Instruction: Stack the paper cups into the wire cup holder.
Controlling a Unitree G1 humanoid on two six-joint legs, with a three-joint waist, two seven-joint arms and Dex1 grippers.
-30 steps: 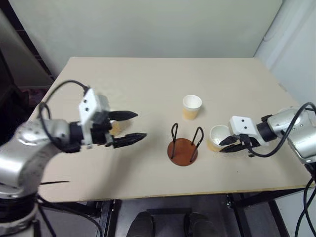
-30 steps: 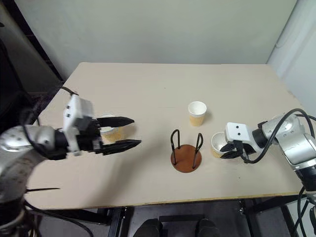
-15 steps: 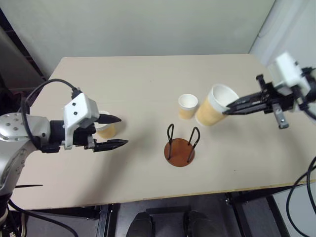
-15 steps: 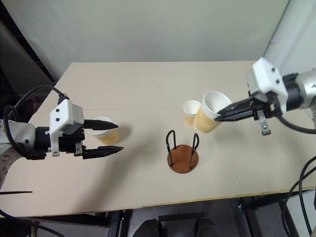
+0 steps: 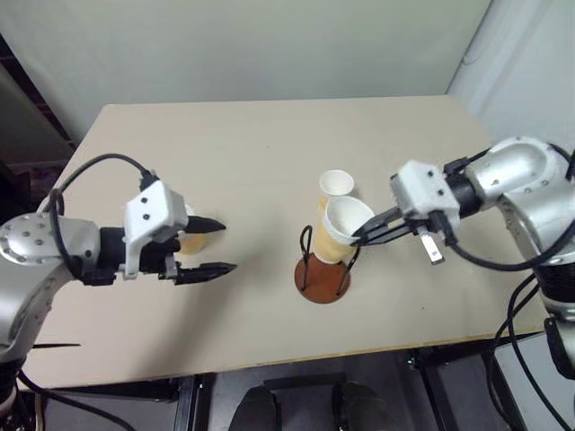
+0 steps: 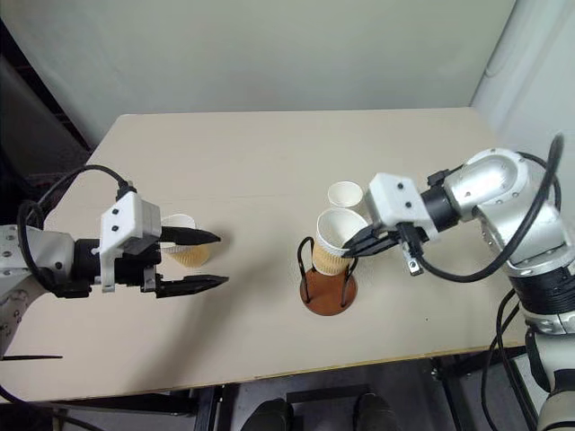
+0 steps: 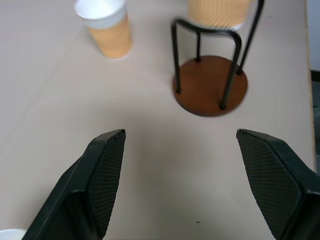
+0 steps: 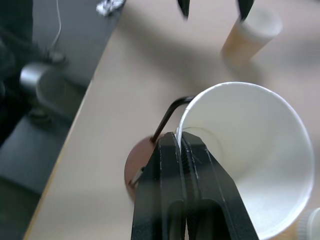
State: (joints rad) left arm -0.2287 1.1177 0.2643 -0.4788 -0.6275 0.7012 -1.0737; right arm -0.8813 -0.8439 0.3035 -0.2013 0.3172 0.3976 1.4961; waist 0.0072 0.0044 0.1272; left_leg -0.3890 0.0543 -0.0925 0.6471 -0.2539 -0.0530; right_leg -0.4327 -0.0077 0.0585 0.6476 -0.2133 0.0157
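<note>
Holder (image 5: 322, 277) sits at bench centre, nearest. Right gripper (image 6: 352, 245), clamped on one cup's (image 6: 334, 239) rim, hangs it just above the loops, tilted, likely lining up to drop in. Left gripper (image 6: 199, 261), at 9 o'clock, spread wide beside a second cup (image 6: 184, 249), seemingly ready to grasp. Third cup (image 5: 335, 188) stands behind, 12 o'clock. Pale bench (image 5: 252, 162); plain wall (image 5: 252, 45) beyond.

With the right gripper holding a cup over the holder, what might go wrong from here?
1. The right gripper pinches only the rim of the cup, which hangs tilted; it may catch a wire loop of the holder instead of seating.
2. A snag might tip the light holder.
3. Another cup stands just behind and could get knocked.
</note>
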